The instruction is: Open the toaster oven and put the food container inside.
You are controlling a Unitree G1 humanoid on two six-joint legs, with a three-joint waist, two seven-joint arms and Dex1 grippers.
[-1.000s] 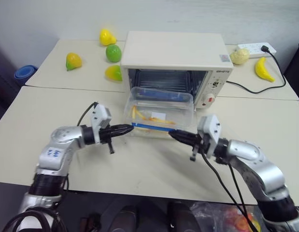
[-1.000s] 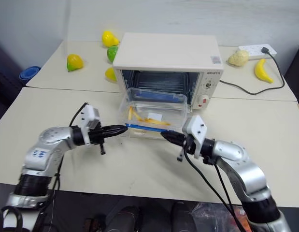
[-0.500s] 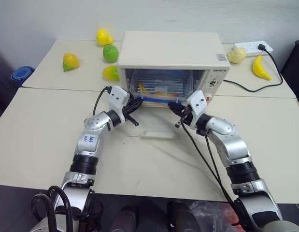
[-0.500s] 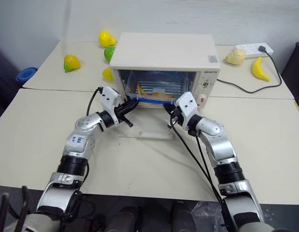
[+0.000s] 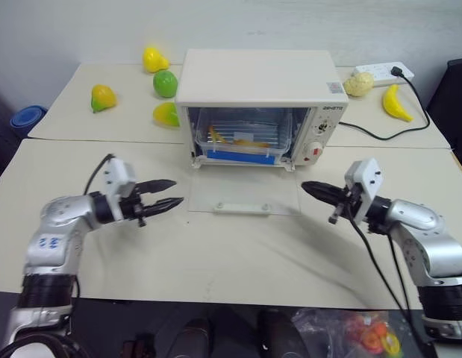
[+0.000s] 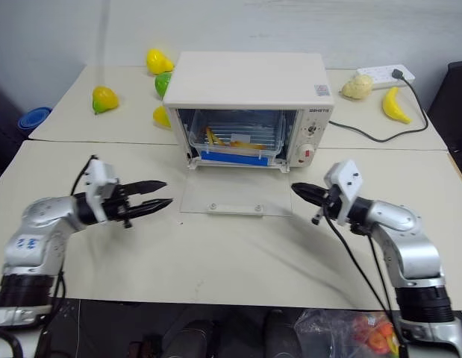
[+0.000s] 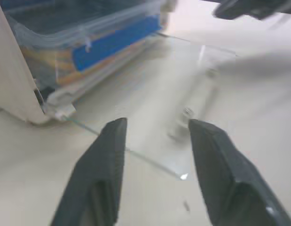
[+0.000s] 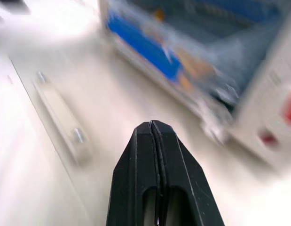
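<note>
Head view: toaster oven [image 5: 260,89] door flat on the table [image 5: 238,253], food container [image 5: 242,142] inside on the rack. Left gripper [image 5: 169,193] left of the door, fingers apart, empty. Right gripper [image 5: 309,187] right of it. Left wrist: fingers [image 7: 105,160] spread over the glass. Right wrist: fingers [image 8: 157,169] pressed together, empty.

The boxy cream-white toaster oven [image 5: 259,97] is sitting at twelve o'clock, glass door [image 5: 245,197] lying flat open; the clear blue-clipped food container [image 5: 242,140] is resting inside.
</note>
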